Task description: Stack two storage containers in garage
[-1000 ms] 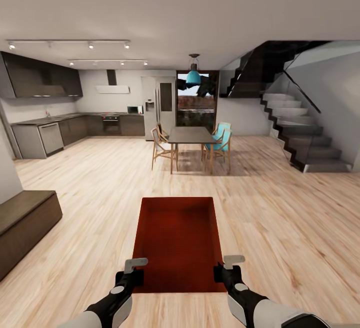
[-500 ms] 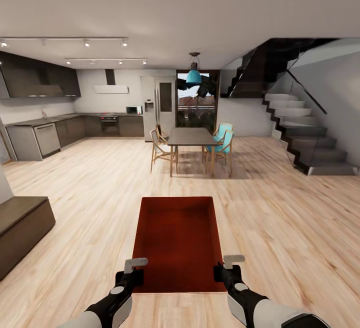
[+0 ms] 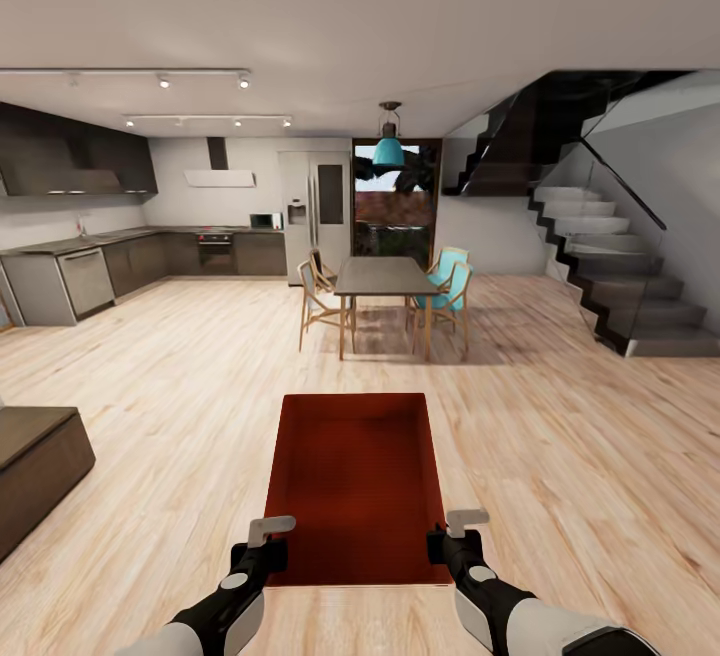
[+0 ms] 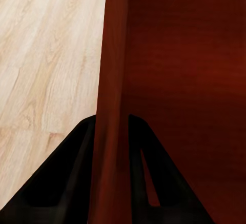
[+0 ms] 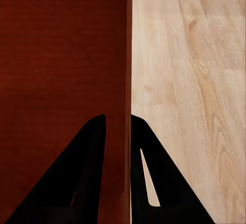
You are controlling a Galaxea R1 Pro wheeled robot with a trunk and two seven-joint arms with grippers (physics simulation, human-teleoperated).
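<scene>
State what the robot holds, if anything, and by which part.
One orange-red storage container: left gripper pinches its left side wall, right gripper its right side wall, near the robot's end.

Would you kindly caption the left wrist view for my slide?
Left pincer shut on the bin wall, one finger each side, above the plank floor.

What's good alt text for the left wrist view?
The left hand is clamped on a wall of the orange-red storage container, one dark finger outside the wall and one inside. The container's interior shows on one side of the wall, light wood plank flooring on the other.
</scene>
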